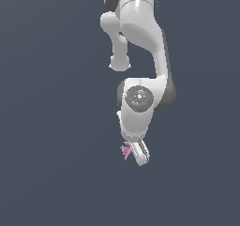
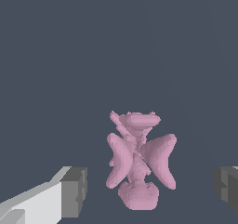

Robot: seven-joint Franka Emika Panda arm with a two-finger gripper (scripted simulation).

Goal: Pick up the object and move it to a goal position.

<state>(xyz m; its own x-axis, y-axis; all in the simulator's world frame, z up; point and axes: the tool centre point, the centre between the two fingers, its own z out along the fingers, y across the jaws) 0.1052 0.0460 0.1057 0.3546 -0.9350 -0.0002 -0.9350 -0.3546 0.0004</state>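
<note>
Object (image 2: 138, 162): 1 pink spiky shape; sits between 2 spread jaws, untouched; gripper (image 2: 151, 190) wide apart.

Object (image 2: 138, 160) between spread jaws, clear gap each side; plain surface all round, nothing blocking.

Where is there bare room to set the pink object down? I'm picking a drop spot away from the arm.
In the exterior view, the floor is bare to the left of the pink object and below the tool, out to the frame edges. The right side is open too. It is crowded only around the arm and the open fingers.
</note>
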